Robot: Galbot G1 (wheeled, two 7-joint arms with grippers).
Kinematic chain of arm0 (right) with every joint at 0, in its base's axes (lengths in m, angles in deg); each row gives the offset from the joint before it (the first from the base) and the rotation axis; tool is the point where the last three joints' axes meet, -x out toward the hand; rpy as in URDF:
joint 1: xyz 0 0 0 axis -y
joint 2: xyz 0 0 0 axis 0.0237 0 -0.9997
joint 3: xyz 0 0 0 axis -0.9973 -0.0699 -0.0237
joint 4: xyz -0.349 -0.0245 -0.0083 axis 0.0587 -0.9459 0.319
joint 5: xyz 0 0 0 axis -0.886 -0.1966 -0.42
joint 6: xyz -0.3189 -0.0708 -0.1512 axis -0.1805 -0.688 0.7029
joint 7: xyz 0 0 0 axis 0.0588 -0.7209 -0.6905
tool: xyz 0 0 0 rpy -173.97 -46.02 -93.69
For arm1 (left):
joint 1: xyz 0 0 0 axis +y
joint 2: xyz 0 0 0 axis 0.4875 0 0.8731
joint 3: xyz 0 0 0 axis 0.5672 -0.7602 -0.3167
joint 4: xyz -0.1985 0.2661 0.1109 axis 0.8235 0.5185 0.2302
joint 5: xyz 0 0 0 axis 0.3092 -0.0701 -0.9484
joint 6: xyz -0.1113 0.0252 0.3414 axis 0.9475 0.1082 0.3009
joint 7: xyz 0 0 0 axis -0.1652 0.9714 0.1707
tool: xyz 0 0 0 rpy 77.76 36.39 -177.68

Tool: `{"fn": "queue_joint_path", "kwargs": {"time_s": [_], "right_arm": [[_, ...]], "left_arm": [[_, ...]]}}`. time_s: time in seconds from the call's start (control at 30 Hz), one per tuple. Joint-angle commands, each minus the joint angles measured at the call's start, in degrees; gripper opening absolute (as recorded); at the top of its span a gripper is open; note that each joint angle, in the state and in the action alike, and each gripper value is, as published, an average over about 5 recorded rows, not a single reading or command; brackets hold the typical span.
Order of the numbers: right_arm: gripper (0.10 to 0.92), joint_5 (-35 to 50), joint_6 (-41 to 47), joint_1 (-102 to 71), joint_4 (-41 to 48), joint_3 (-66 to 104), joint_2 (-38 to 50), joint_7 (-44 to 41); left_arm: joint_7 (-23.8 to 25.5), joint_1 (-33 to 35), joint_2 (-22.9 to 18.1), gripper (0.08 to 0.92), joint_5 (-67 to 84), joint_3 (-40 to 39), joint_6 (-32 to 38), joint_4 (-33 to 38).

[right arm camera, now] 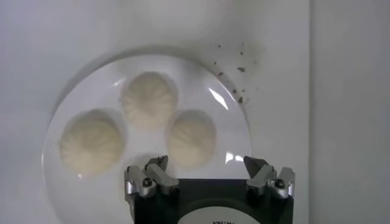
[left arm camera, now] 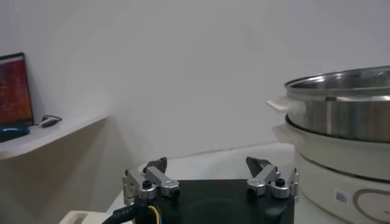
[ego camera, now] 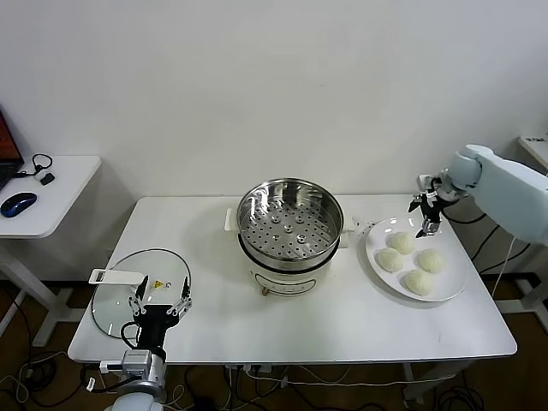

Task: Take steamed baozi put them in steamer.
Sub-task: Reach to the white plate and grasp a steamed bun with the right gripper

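Four steamed buns (ego camera: 412,260) on the white plate (ego camera: 454,287) at the right side of the table (ego camera: 342,334), all four untouched; three of them showing in the right wrist view, the fourth hidden under the gripper body there; steamer (ego camera: 289,221) at the table's middle, its holed steel basket bare, no bun inside; so nothing moved across yet, all four transfers left, by the look of it; right gripper (ego camera: 425,216) above the far edge of the plate, pointing down, fingers spread wide with nothing between them, just over the far bun (ego camera: 401,242) and seemingly lining up for a first pick, though not touching it as far as can be told; left gripper (ego camera: 160,300) raised at the near left edge of the table, above the glass lid (ego camera: 128,301), fingers apart and holding nothing, parked; lid lying flat on the table well apart from the steamer, so the basket open and ready to receive; steamer and plate near each other but not touching; likely first step in hand: closing on one bun and carrying it over the steamer rim into the basket
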State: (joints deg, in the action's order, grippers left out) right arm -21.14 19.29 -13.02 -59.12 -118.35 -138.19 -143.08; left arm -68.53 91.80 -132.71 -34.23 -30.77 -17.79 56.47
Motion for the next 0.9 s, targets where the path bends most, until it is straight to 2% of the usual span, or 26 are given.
{"fn": "queue_joint_path", "kwargs": {"time_s": [0.03, 0.53, 0.9], "right_arm": [[0.823, -2.1, -3.2, -2.6, 8.6, 1.1, -5.3, -1.6], [0.823, -8.8, -5.6, -7.8, 17.5, 9.8, -9.7, -0.8], [0.823, -10.1, -6.1, -9.1, 19.9, 12.4, -10.5, -0.1]], "left_arm": [[0.0, -0.1, -1.9, 0.823, -0.1, 0.1, 0.2, -0.7], [0.1, -0.3, -1.7, 0.823, -0.3, 0.6, 0.7, -1.7], [0.1, -0.7, -1.8, 0.823, -0.5, 0.6, 1.0, -2.6]]}}
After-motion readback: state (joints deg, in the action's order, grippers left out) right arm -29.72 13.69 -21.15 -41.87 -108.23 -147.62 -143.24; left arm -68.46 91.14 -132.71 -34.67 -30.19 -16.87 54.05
